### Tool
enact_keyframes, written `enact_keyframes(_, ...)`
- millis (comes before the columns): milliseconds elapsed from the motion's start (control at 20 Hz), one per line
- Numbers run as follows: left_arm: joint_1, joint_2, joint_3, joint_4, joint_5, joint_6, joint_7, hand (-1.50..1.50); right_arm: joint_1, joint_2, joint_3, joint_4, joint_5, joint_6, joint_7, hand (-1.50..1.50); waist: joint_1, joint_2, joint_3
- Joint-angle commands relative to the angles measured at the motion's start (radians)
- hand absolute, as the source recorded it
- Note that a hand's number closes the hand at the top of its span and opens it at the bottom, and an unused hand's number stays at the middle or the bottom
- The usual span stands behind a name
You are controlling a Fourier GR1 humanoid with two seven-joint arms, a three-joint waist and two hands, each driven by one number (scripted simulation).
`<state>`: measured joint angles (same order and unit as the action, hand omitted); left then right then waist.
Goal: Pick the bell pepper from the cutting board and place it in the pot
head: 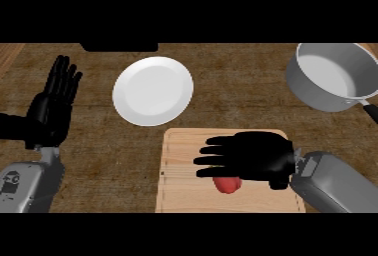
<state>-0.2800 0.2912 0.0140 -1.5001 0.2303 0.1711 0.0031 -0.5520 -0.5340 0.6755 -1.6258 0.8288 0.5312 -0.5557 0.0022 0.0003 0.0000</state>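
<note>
Lying partly under right robot hand (251,156) (fingers spread, nothing held): bell pepper (227,185) on cutting board (184,195).

Right robot hand (247,155) apparently open, palm-down

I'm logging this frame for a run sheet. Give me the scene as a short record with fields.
board: bottom centre
right hand: open, over the board
pepper: red, on the board, partly under right hand
left hand: open, fingers up, resting at left
pot: top right, pepper not in it
plate: white, above the board
</note>
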Motion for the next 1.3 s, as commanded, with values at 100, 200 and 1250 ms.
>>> enact_keyframes(100,0.014,-0.023,0.017,-0.031,-0.017,-0.007,0.019,0.00,0.063,0.040,-0.013,0.018,0.139,-0.024,-0.025,-1.50,0.000,-0.001,0.000)
enact_keyframes(200,0.025,-0.006,0.035,-0.042,-0.007,-0.029,0.013,0.00,0.002,0.103,-0.025,0.060,0.157,0.018,0.025,-1.50,0.004,0.000,0.000)
enact_keyframes(1250,-0.007,-0.078,0.030,-0.059,-0.092,-0.014,0.070,0.00,0.134,0.276,0.053,0.326,0.439,-0.246,-0.234,1.50,0.003,0.001,0.001)
